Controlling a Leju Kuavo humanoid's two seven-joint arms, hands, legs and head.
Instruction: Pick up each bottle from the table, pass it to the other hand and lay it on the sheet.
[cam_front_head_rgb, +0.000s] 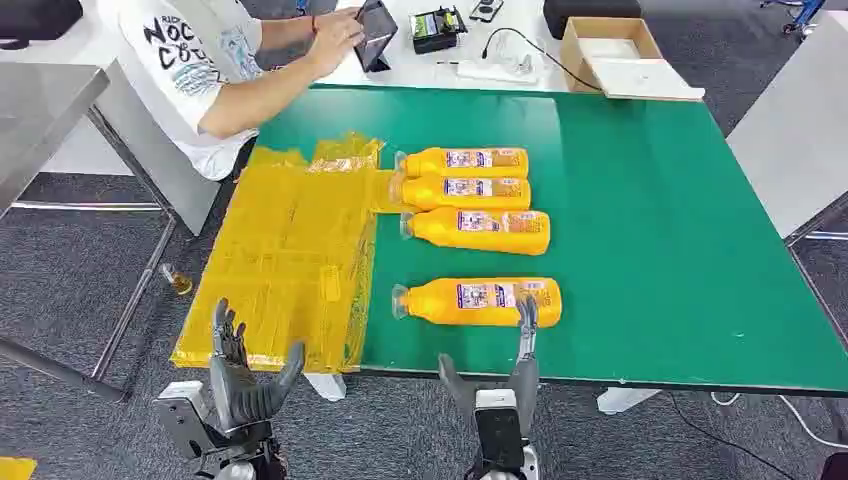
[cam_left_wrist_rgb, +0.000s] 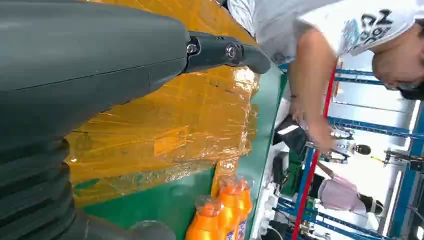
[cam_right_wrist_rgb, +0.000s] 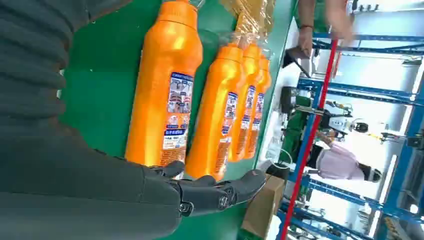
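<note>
A green tabletop (cam_front_head_rgb: 640, 230) is seen on white legs above a dark grey carpeted floor (cam_front_head_rgb: 80, 290). A white desk (cam_front_head_rgb: 520, 60) is set against its far edge, with an open cardboard box (cam_front_head_rgb: 610, 50), a black cable (cam_front_head_rgb: 520, 45) and small devices laid on it. A person in a white printed shirt (cam_front_head_rgb: 200, 50) is seated at the far left corner. A grey metal table (cam_front_head_rgb: 40, 110) is placed to the left. Blue metal racking (cam_right_wrist_rgb: 360, 90) is shown beyond, brightly lit.

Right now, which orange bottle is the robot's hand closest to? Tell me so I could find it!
Look at the green table with the yellow sheet on its left side. Four orange bottles lie right of the sheet; three lie close together farther back. Yours is the lone bottle nearest the robot, apart from them, by the right hand.
</note>
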